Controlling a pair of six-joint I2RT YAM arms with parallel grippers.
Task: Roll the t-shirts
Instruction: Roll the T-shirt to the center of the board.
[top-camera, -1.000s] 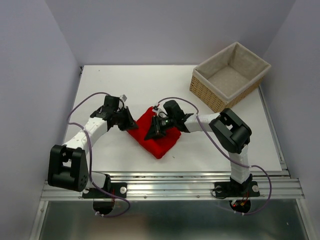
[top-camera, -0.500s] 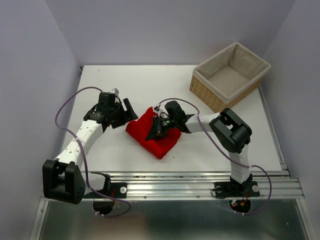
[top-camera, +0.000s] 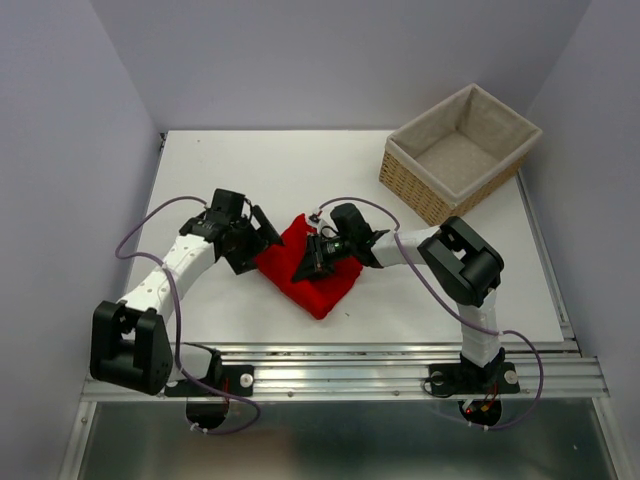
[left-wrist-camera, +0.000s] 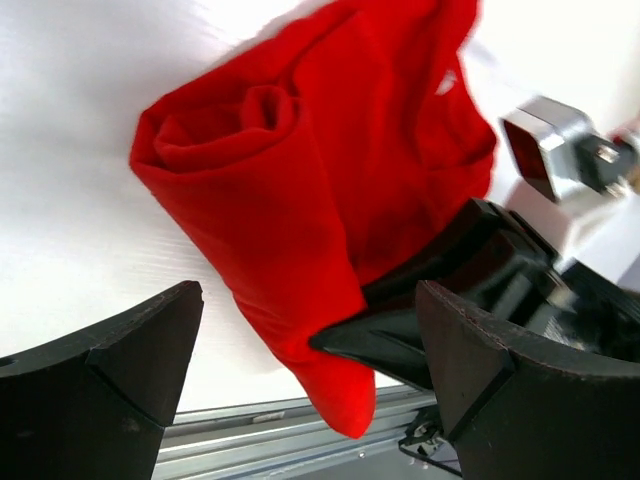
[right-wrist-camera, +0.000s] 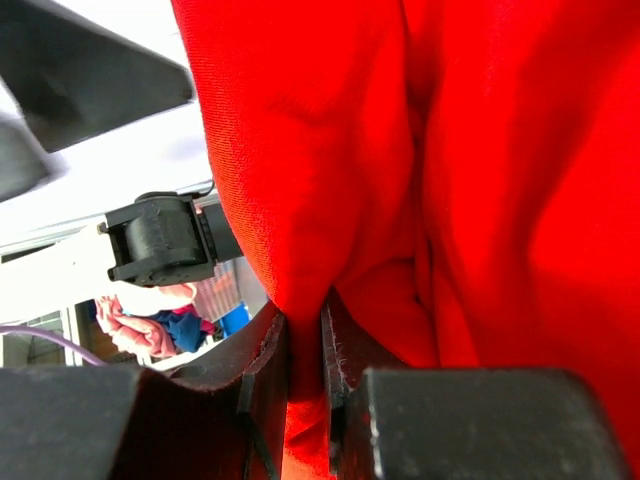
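Note:
The red t-shirt (top-camera: 305, 272) lies partly rolled in the middle of the white table (top-camera: 300, 170). In the left wrist view the t-shirt (left-wrist-camera: 290, 190) shows a rolled end at its upper left. My right gripper (top-camera: 312, 258) sits on top of the cloth, and in its wrist view the right gripper (right-wrist-camera: 304, 345) is shut on a fold of the t-shirt (right-wrist-camera: 330, 150). My left gripper (top-camera: 262, 237) stands open just left of the shirt's edge. In its own view the left gripper (left-wrist-camera: 305, 340) has its jaws wide apart, with nothing between them.
A wicker basket (top-camera: 460, 152) with a pale lining stands at the table's back right. A metal rail (top-camera: 340, 365) runs along the near edge, where both arm bases are bolted.
My left gripper has opened, letting go of the shirt's left edge, and has drawn slightly back from it. The right gripper has stayed shut on the cloth.

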